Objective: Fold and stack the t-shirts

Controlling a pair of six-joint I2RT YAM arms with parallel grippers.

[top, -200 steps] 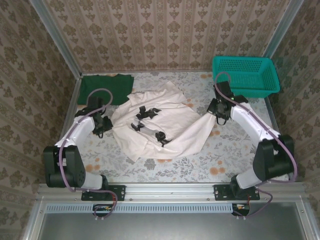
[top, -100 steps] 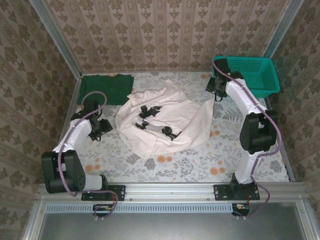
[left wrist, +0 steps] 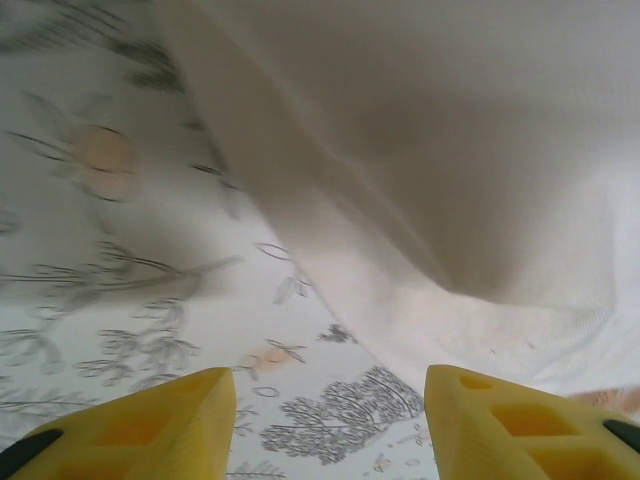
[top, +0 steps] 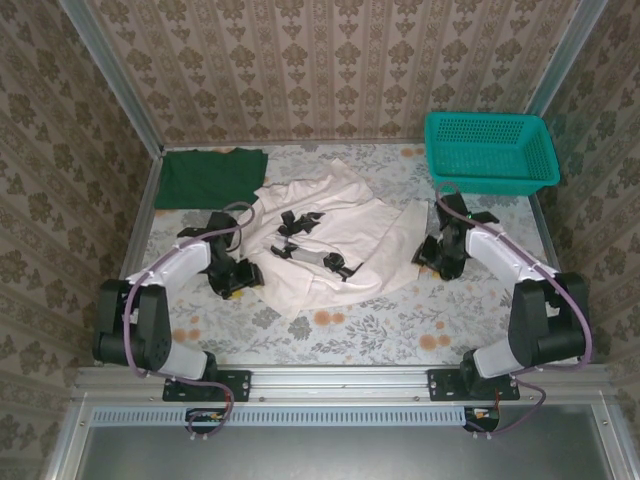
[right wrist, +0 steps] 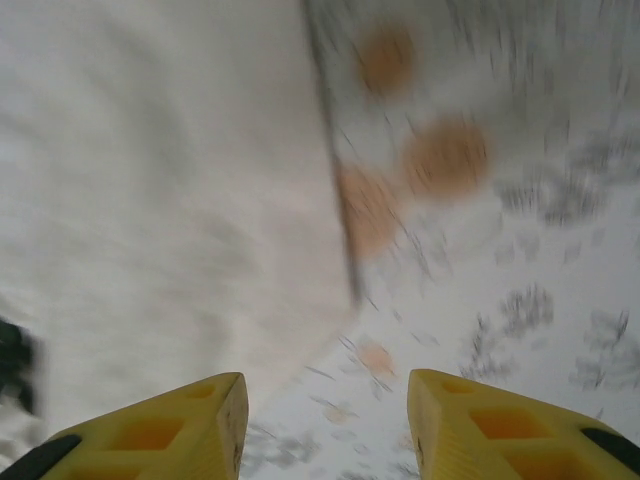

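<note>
Two arms flank an off-white t-shirt (top: 345, 225) lying crumpled between them. The left gripper (top: 240, 280) is down at the shirt's left edge, its yellow fingers (left wrist: 150, 430) parted and empty, with the hem just ahead of them and to their right. The right gripper (top: 430, 260) is at the opposite edge, its jaws likewise apart and holding nothing, with fabric ahead and to its left. The dark green t-shirt (top: 210, 177) lies flat well beyond the left gripper, at the far edge of the table (top: 350, 330).
</note>
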